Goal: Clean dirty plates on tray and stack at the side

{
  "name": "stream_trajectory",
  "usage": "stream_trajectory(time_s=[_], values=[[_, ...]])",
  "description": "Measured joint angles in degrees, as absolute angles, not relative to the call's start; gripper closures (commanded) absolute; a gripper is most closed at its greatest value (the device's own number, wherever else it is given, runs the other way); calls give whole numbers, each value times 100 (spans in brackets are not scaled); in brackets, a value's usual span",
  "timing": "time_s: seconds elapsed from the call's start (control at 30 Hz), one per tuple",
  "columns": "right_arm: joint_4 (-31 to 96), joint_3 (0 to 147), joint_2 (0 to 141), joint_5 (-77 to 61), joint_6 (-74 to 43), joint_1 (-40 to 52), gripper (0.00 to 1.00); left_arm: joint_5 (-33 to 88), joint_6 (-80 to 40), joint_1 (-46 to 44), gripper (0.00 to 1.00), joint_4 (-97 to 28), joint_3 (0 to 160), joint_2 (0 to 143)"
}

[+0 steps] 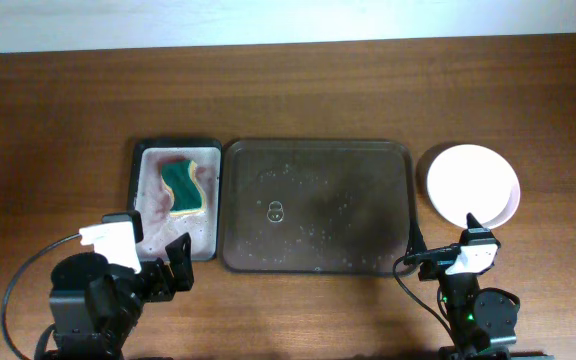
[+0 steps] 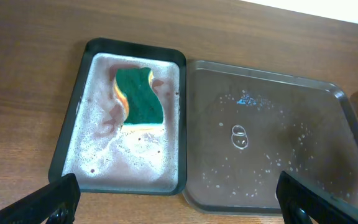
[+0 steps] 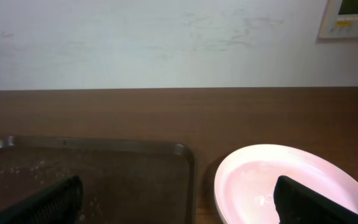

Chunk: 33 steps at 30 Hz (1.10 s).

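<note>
The dark brown tray (image 1: 348, 200) lies mid-table with only water drops and a small mark on it; no plate lies on it. To its right on the wood sit the plates (image 1: 471, 182) in a stack, a pinkish-white one on top; the right wrist view shows that top plate (image 3: 272, 180) beside the tray's rim (image 3: 135, 148). My left gripper (image 1: 158, 252) hovers open at the near edge, over the near end of the small tray. My right gripper (image 1: 443, 240) is open and empty, just in front of the plates.
A small black tray (image 1: 148, 200) with pinkish foam holds a green and yellow sponge (image 1: 181, 186), left of the brown tray; the left wrist view shows the sponge (image 2: 139, 96) lying in the suds. A white wall runs behind the table's far edge.
</note>
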<state>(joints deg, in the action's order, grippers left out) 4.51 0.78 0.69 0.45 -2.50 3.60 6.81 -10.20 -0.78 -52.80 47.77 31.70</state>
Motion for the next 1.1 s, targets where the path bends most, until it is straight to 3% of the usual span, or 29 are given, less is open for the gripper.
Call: stream_trajectory(time_s=[0.17, 0.37, 0.5, 0.57, 0.67, 1.1], values=[[449, 78, 67, 45, -248, 360, 1, 427, -1004, -78, 1, -4331, 3857, 2403], [449, 78, 64, 45, -237, 360, 1, 410, -1004, -78, 0, -1452, 1125, 495], [451, 78, 62, 45, -235, 360, 1, 458, -729, -78, 1, 419, 174, 84], [451, 78, 62, 45, -235, 360, 1, 587, -231, -78, 1, 486, 121, 82], [451, 78, 62, 45, -231, 360, 1, 757, 202, -78, 1, -375, 78, 64], [451, 78, 62, 45, -233, 360, 1, 819, 368, -78, 1, -368, 71, 62]])
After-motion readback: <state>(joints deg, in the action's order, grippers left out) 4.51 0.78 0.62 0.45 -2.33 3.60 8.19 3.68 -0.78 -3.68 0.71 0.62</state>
